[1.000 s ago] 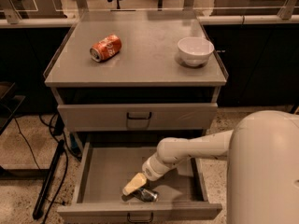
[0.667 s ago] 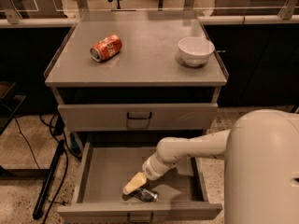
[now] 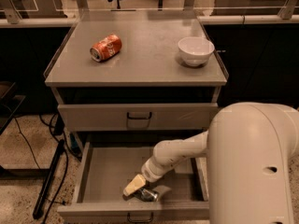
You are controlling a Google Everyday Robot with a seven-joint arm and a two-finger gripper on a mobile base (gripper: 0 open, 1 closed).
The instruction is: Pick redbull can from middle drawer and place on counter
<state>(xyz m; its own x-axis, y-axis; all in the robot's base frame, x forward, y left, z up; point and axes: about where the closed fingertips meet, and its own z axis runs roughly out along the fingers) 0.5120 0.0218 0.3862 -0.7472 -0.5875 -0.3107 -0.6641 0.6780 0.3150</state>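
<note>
- One arm (image 3: pixel 180 150) is all you have in view: it leaves the big white housing (image 3: pixel 254 167) at the lower right and slants down and to the left into the pulled-out middle drawer (image 3: pixel 103 171)
- Its forearm crosses the drawer's right half, and the wrist tips downward toward the front wall
- You find the gripper (image 3: pixel 141 189) low over the drawer floor, near the front and a little right of centre, its cream tip pointing to the lower left
- You cannot tell from this angle whether the gripper is spread, pressed together or pinching anything
- Your redbull can (image 3: pixel 149 195) lies on its side on the drawer floor, close to the front wall and right at the gripper; whether they touch is unclear
- On the counter (image 3: pixel 140 69) an orange soda can (image 3: pixel 105 47) lies on its side at the left and a white bowl (image 3: pixel 195 50) stands upright at the right, well apart from each other
- Above the open drawer, the upper drawer front (image 3: pixel 93 118) sits flush and shut
</note>
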